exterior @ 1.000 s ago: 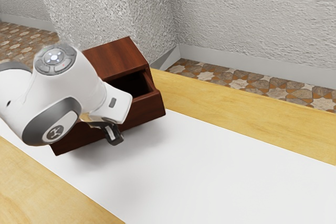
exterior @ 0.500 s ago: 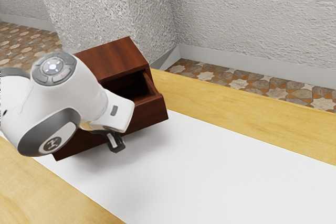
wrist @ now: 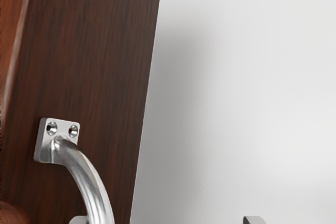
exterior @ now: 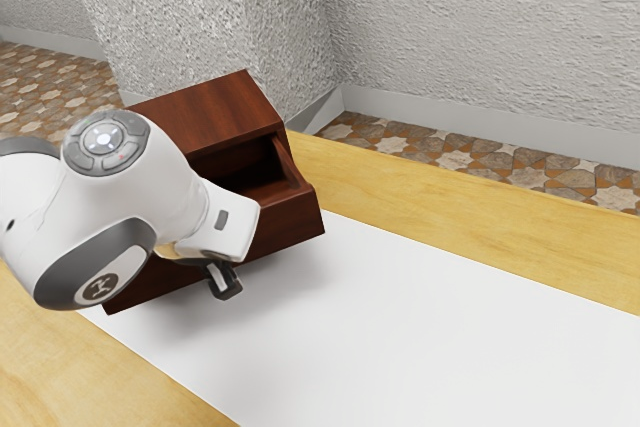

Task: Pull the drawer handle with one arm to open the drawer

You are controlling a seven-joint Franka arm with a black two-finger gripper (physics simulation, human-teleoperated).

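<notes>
Wrist view: my gripper (exterior: 222, 285) has its jaws apart, with the handle (wrist: 90, 182) hooked between them, not clamped. The drawer (exterior: 292, 209) at far left has slid further out of the cabinet (exterior: 215, 107) in the last second. It's partly open, so the pull looks to be working.

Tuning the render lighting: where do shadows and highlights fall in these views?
Exterior view: the drawer and arm throw a soft shadow on the white mat. Wrist view: the metal handle shows bright highlights; a grey shadow lies beside the drawer front.
</notes>
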